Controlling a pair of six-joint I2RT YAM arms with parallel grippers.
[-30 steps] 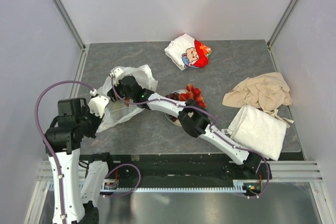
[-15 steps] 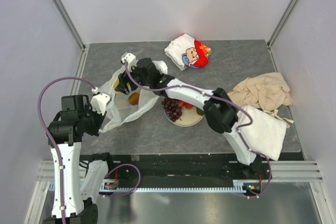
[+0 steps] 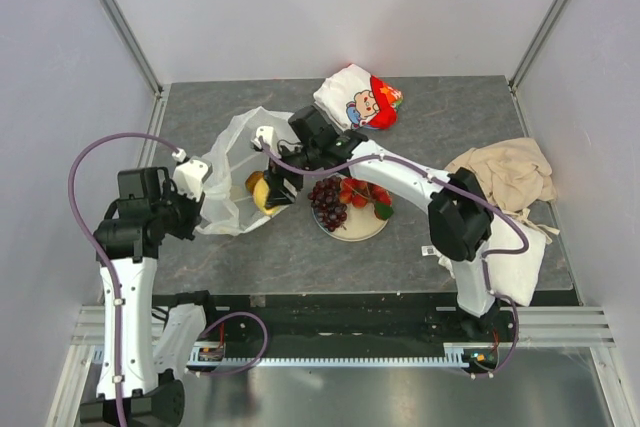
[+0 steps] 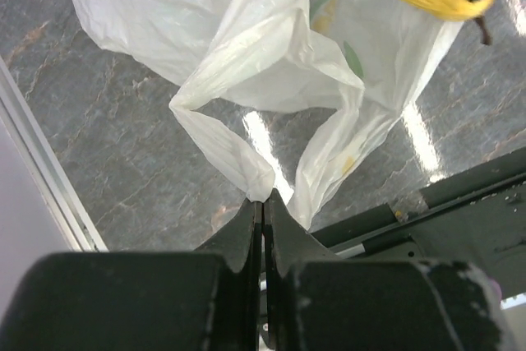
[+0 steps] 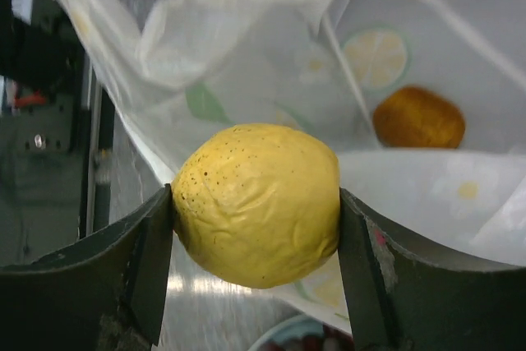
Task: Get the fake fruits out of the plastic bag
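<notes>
- Slippage of the lemon (image 5: pixel 256 205) was judged the main risk. It was clamped between the right fingers (image 5: pixel 374 285) across its widest part only, and so rounded a skin could be squeezed out by a jolt.
- Film of the plastic bag (image 4: pixel 246 63) was seen hanging just behind and above the right fingers. It could be snagged and dragged along if the lemon were carried off low.
- A thin fold of the bag's edge was pinched in the left fingers (image 4: pixel 238 240), which were closed together on it. So small a bite could be lost, and the mouth would then be let fall shut.
- One orange-brown fruit (image 5: pixel 417 117) was seen lying inside the bag, beyond the right fingers. Whether more was hidden in the folds could not be told.
- A plate (image 3: pixel 355 232) on the counter (image 3: pixel 200 117), just beside the right fingers on the side away from the bag, was found to hold the grape bunch (image 3: pixel 328 202) and strawberries (image 3: pixel 365 192). With so much on it, a lemon released there could be expected to roll off.
</notes>
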